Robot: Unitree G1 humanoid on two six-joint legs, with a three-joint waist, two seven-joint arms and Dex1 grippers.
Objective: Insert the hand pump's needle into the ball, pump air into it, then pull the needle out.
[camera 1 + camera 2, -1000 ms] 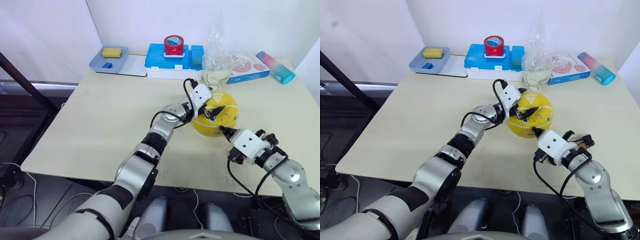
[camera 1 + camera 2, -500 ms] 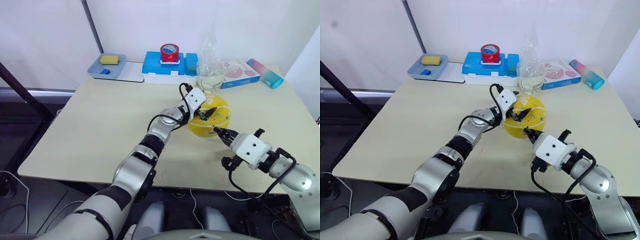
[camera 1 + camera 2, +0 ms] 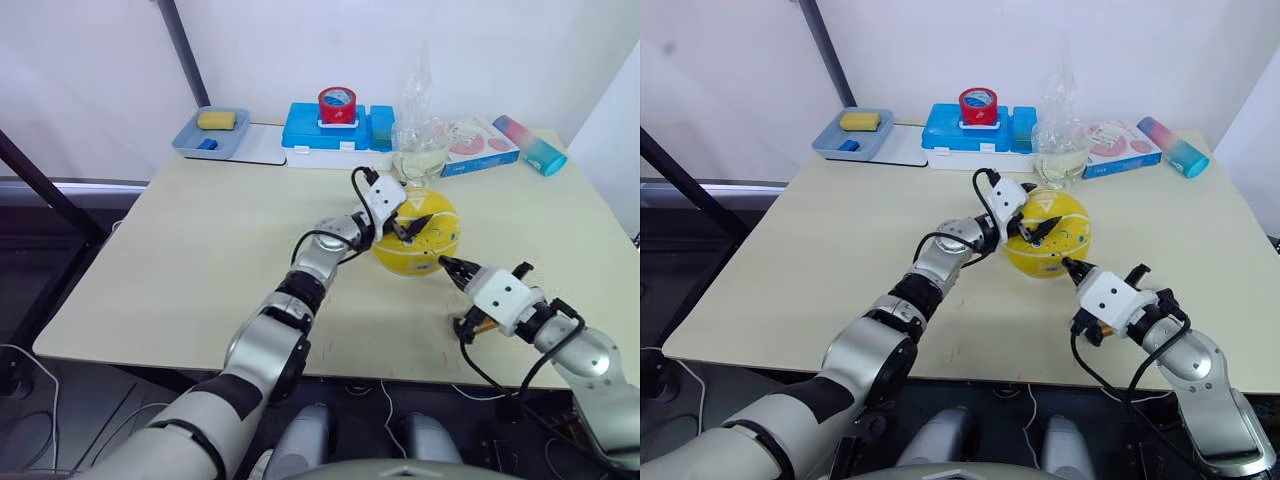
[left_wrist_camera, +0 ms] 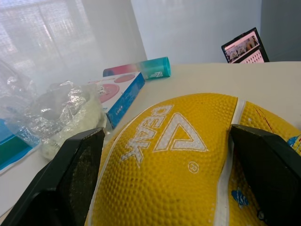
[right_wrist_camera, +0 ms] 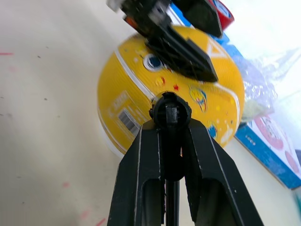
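Left eye view: round yellow ball point(image 3: 416, 233) on the bench point(image 3: 200, 250), at 6 o'clock from crinkled clear plastic point(image 3: 420, 140). Left wrist view: left pincer point(image 4: 174, 165) spread across its pebbled rubber. Right wrist view: right pincer point(image 5: 172, 126) pinching the needle point(image 5: 170, 113) against the ball

A pebbled, matt rubber skin is seen on the ball point(image 4: 178, 160) — crinkled clear plastic point(image 4: 56, 110) lies just beside it, glossy. The table point(image 3: 200, 250) beneath is smooth and matt.
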